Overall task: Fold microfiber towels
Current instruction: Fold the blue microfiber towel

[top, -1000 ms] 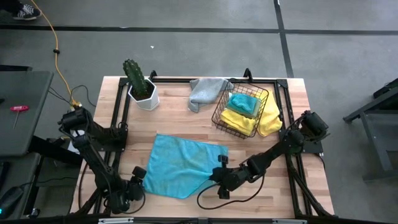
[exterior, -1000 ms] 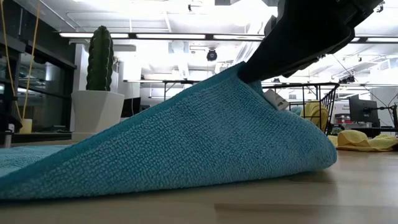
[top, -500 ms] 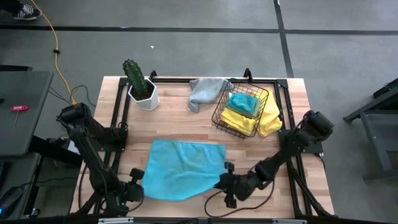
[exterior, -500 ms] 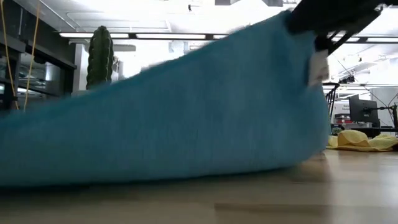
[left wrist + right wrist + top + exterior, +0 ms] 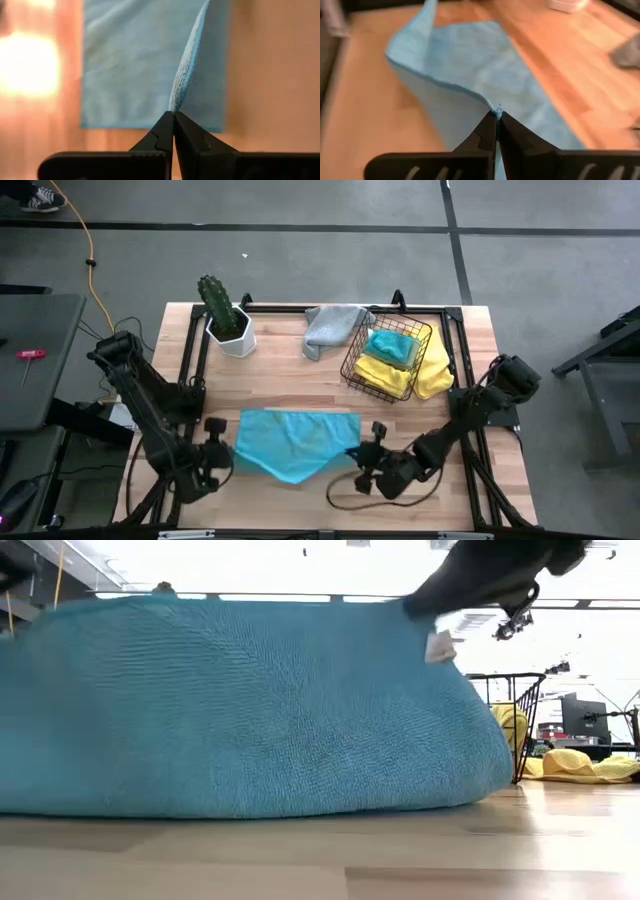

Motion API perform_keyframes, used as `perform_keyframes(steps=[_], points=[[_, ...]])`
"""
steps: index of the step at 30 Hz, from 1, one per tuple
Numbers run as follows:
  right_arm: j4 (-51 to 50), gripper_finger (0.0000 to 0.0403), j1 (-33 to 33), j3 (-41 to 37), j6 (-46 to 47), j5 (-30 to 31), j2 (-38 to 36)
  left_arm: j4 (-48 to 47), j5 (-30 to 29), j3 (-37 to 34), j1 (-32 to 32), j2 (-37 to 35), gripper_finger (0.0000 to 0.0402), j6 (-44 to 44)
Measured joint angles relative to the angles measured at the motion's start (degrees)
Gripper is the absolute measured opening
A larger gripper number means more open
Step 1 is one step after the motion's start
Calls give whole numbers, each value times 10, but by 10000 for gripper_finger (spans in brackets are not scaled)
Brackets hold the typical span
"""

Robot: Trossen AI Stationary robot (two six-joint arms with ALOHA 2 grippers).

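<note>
You have a potted cactus in a white faceted pot at the far left of the wooden table. A black wire basket stands far right. A yellow cable crosses the grey floor.

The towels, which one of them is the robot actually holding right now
The teal towel at the table's front, pinched at its corners by the left gripper and right gripper. The grey towel and yellow towel lie untouched by the basket.

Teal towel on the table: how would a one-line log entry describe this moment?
teal towel: near edge lifted | left gripper: shut on corner | right gripper: shut on corner | step: fold under way
</note>
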Motion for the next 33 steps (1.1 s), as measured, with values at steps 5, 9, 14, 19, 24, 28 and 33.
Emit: perform_keyframes(steps=[5,9,14,19,24,28,33], points=[[-47,0,-34,0,38,32,0,3,13,-49,36,-3,0,-32],[-70,0,-60,0,55,32,0,9,25,-91,64,-3,0,-69],[-126,0,-84,0,121,23,0,10,47,-118,86,-3,0,-104],[-184,0,-94,0,201,1,0,13,24,-122,95,-3,0,-122],[-204,0,-98,0,227,-20,0,13,3,-122,106,-3,0,-127],[-204,0,-102,0,235,-28,0,13,-24,-122,118,-3,0,-127],[-204,0,-110,0,243,-55,0,13,-54,-122,139,-3,0,-118]])
